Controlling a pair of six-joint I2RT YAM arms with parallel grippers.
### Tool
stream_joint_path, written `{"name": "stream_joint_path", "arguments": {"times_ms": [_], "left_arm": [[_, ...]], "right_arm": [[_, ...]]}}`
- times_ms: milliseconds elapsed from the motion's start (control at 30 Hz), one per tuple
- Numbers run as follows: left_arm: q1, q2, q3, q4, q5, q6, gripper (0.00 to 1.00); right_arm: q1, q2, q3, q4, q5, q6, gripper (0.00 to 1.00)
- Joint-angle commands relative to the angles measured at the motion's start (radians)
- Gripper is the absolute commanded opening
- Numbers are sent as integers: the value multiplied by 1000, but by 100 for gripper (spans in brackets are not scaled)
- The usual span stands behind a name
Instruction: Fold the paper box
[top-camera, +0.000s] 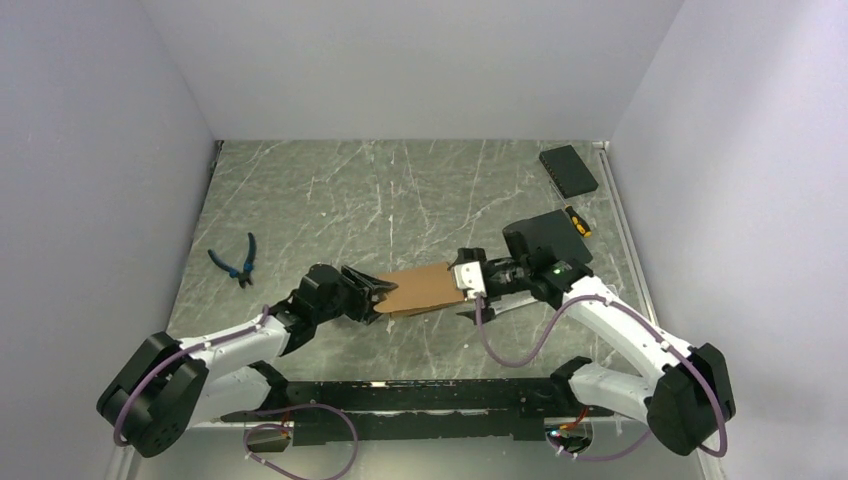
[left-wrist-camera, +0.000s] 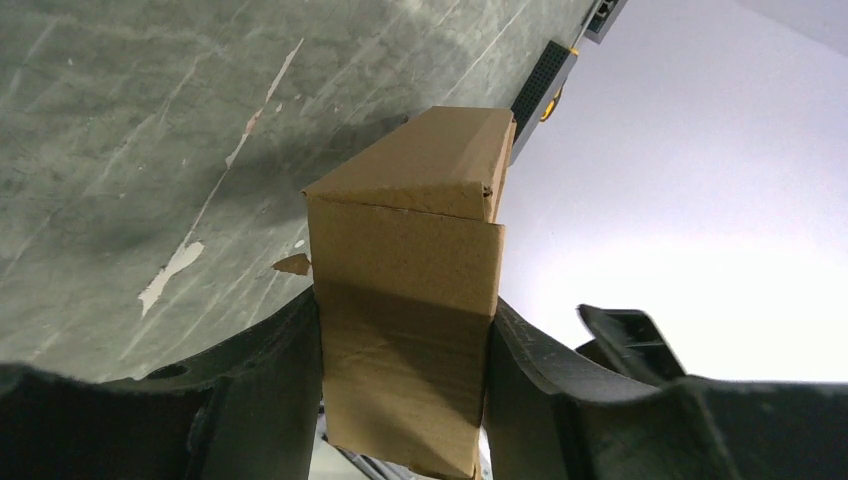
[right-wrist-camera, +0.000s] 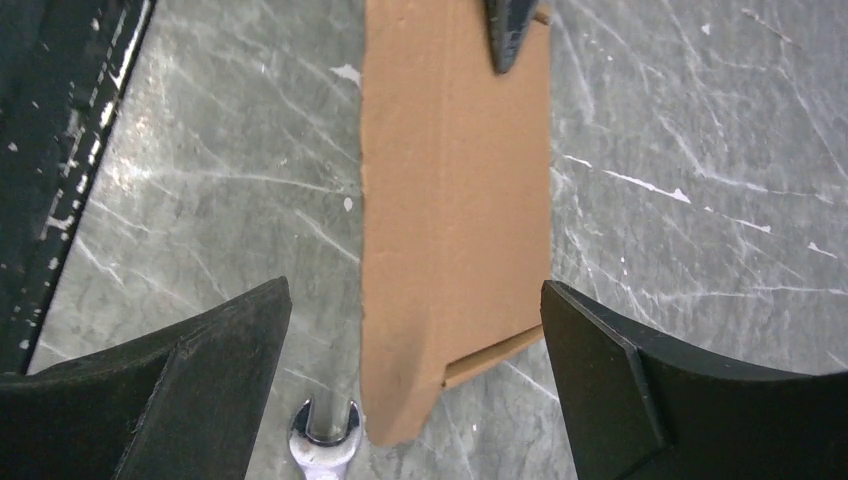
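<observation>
The paper box (top-camera: 425, 288) is a plain brown cardboard oblong, lying lengthwise between my two grippers in the middle of the table. My left gripper (top-camera: 378, 297) is shut on its left end. In the left wrist view both black fingers press the box's (left-wrist-camera: 410, 260) sides, and a folded end flap tops the far end. My right gripper (top-camera: 468, 280) stands open at the box's right end. In the right wrist view its fingers (right-wrist-camera: 620, 380) stand wide on either side of the box (right-wrist-camera: 455, 200) without touching it, and a rounded flap hangs toward the camera.
Blue-handled pliers (top-camera: 236, 262) lie at the left. A black flat pad (top-camera: 568, 170) sits at the back right, with a small yellow-and-black item (top-camera: 578, 222) near it. A steel wrench (right-wrist-camera: 322, 445) lies on the table under the right gripper. The black base rail (top-camera: 420, 395) runs along the near edge.
</observation>
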Motion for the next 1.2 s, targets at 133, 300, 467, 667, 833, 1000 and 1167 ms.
{"name": "stream_joint_path", "arguments": {"times_ms": [133,300,467,667,833,1000,1167], "left_arm": [[-1,57,52,80,26,-183,35],[-2,98,59,143,48,-210,36],[-1,106,59,155,51,-217,36],[-1,100,58,160,52,-219,37],[-2,100,48,178,58,-222,37],[-2,99,36,196,60,-227,38],[-2,100,28,218,66,-230,41]], "right_arm": [[129,-4,-98,221,255,-32,100],[187,27,-127,329,378,-19,100],[244,59,-154,394,450,-32,99],[306,103,-173,450,522,-41,92],[329,135,-189,526,592,-45,85],[335,150,-186,557,632,-27,74],[335,160,-183,562,639,-22,67]]}}
